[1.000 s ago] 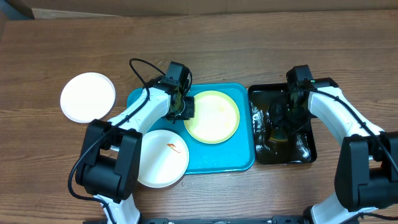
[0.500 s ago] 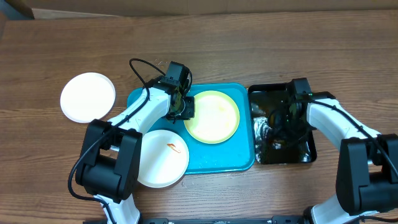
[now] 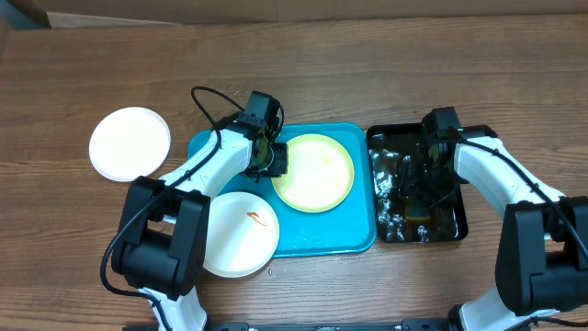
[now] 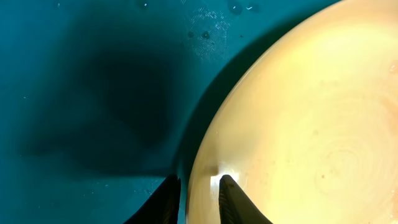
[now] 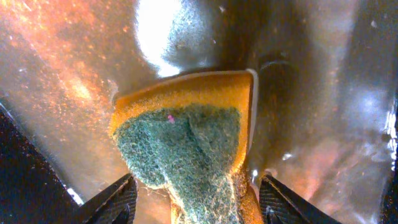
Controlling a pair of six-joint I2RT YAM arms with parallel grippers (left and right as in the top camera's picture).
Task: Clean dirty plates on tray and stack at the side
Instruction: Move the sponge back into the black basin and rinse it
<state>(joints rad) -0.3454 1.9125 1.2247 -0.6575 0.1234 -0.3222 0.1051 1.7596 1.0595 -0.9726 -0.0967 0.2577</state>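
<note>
A pale yellow-green plate (image 3: 314, 172) lies on the turquoise tray (image 3: 358, 234). My left gripper (image 3: 273, 164) is slightly open around this plate's left rim, one finger (image 4: 231, 198) on top and the other below the edge. A white plate (image 3: 239, 232) with an orange-red smear overlaps the tray's front left corner. Another white plate (image 3: 130, 142) lies on the table at the far left, with no smear showing. My right gripper (image 3: 424, 179) hangs open in the black tub (image 3: 450, 221), its fingers on either side of a yellow-and-green sponge (image 5: 186, 130) with gaps on both sides.
The black tub stands just right of the tray and holds dark water with foam and glints. Brown wooden table surrounds everything. A black cable loops above the left arm near the tray's back left corner.
The right gripper stayed part open, shifting within the tub; the water looks stirred. The left arm and the plates have not moved.
</note>
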